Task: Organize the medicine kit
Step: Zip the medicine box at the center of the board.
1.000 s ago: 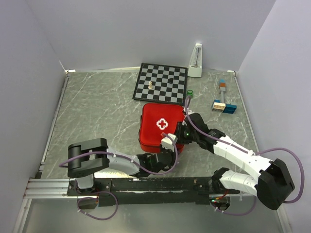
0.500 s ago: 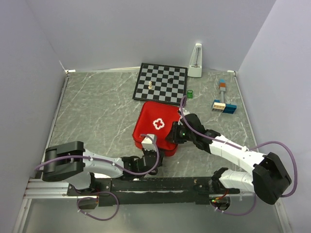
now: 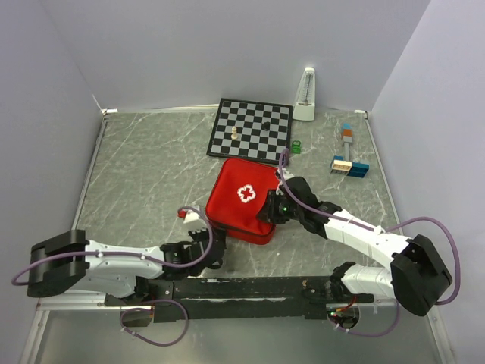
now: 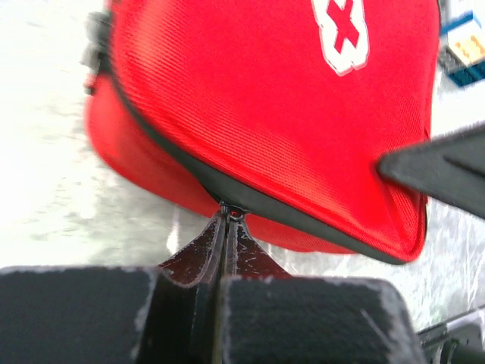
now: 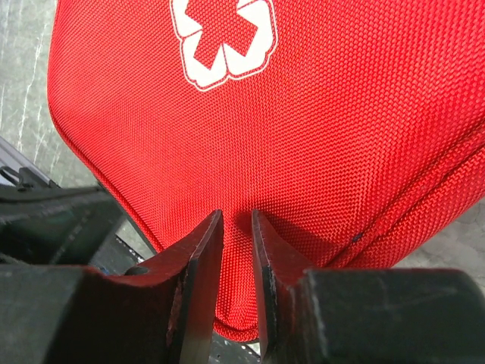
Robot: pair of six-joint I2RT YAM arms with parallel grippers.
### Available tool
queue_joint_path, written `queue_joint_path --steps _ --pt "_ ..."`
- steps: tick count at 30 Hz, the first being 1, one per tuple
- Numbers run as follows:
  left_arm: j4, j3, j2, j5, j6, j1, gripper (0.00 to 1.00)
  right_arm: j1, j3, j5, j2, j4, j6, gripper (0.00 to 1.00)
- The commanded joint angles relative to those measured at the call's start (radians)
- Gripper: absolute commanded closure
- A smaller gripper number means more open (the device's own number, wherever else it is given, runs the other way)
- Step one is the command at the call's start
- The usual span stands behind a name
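Note:
The medicine kit (image 3: 241, 199), a red zip case with a white cross (image 5: 223, 38), lies closed on the table, turned at an angle just in front of the chessboard. My left gripper (image 4: 229, 216) is at its near left edge, shut on the small metal zipper pull (image 4: 234, 211) on the black zip line. From the right, my right gripper (image 5: 237, 214) comes down on the kit's top (image 5: 318, 114) near its near right edge. Its jaws are a narrow gap apart, with the tips on the red fabric. In the top view the left gripper (image 3: 218, 241) and right gripper (image 3: 267, 212) flank the kit's near side.
A black-and-white chessboard (image 3: 251, 129) with one pale piece (image 3: 235, 133) lies behind the kit. A white metronome (image 3: 305, 95) stands at the back wall. A small green object (image 3: 296, 145) and coloured blocks (image 3: 348, 165) are at the back right. The arms' mounting rail (image 3: 242, 288) runs along the near edge.
My left arm has swung left and low, its gripper moving left along the kit's near edge. The kit has shifted left and turned. The right gripper followed it.

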Motion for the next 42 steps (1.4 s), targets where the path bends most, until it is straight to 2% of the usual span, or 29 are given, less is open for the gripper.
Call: queue_joint_path --steps 1,6,10,16,21,25,28,30,32,37,42 --pt "-0.229 -0.072 -0.079 -0.051 -0.061 0.054 0.99 -0.006 -0.051 0.124 0.073 -0.226 -0.071 0.69" --pt "-0.227 -0.137 -0.194 0.001 -0.061 0.175 0.99 -0.005 -0.052 0.124 0.073 -0.226 -0.073 0.69" --pt "-0.165 -0.166 -0.266 0.061 0.026 0.292 0.99 0.001 -0.054 0.118 0.07 -0.223 -0.077 0.69" --pt "-0.089 -0.143 -0.257 0.136 0.141 0.445 0.99 0.012 -0.058 0.109 0.036 -0.217 -0.08 0.67" --pt "-0.046 -0.122 -0.262 0.185 0.235 0.45 0.99 0.014 -0.029 0.139 -0.115 -0.273 -0.034 0.48" --pt "-0.01 -0.129 -0.296 0.205 0.313 0.392 0.99 0.012 0.056 0.21 -0.221 -0.4 -0.023 0.36" --pt "0.035 -0.137 -0.311 0.199 0.363 0.294 0.99 0.009 0.095 0.265 -0.248 -0.465 -0.022 0.25" --pt "0.03 -0.12 -0.29 0.173 0.376 0.222 0.99 0.003 0.087 0.273 -0.254 -0.476 -0.011 0.14" --pt "0.038 -0.091 -0.251 0.147 0.391 0.151 0.99 -0.014 0.065 0.25 -0.257 -0.459 0.006 0.09" --pt "0.145 0.01 -0.072 0.171 0.46 -0.013 0.99 -0.028 0.021 0.185 -0.33 -0.409 0.062 0.04" --pt "0.277 0.183 0.23 0.279 0.563 -0.085 0.99 -0.028 0.063 0.243 -0.416 -0.506 0.085 0.03"
